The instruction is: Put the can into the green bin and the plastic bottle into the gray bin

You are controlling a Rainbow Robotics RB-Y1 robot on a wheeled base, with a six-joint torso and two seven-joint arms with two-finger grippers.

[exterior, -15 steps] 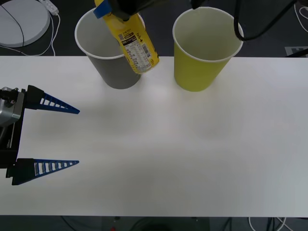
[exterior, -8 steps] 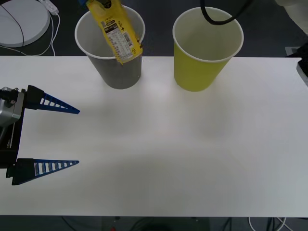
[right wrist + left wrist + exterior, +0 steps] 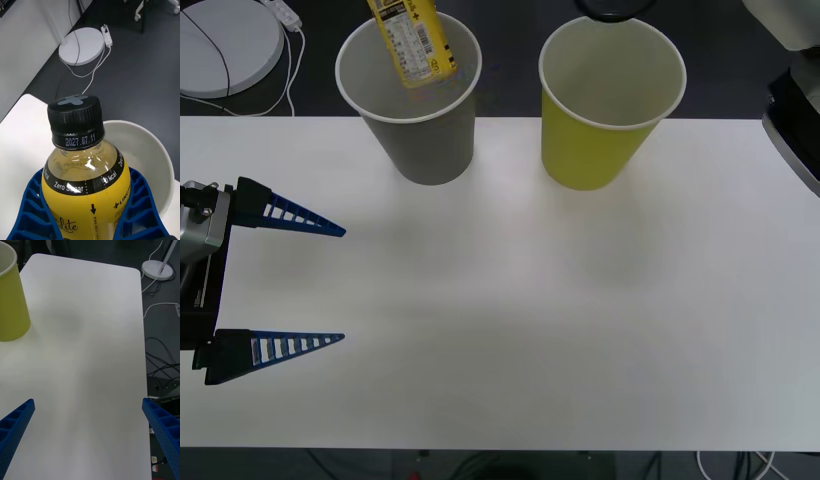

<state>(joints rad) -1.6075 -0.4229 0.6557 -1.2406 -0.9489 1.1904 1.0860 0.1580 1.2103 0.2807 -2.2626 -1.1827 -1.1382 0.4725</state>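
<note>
right claw [image 3: 88, 221] grips the plastic bottle [image 3: 412, 40] above the gray bin [image 3: 412, 120].

Bottle [image 3: 413, 40]: its cap end is running off the front view's top edge; its lower body is running off the right wrist view's bottom edge, with the label print cut short there.
Right pincer [image 3: 88, 210]: its blue fingers [image 3: 30, 210] are being cut by the picture's edge, tips hidden behind the bottle.
Gray bin [image 3: 420, 140]: the bottle is covering part of its inside and far rim.
Green bin [image 3: 11, 311]: it is being cropped at the left wrist view's edge.
Left pincer [image 3: 335, 285]: its body is running off the front view's left edge.
Bin contents: the green bin looks empty.
</note>
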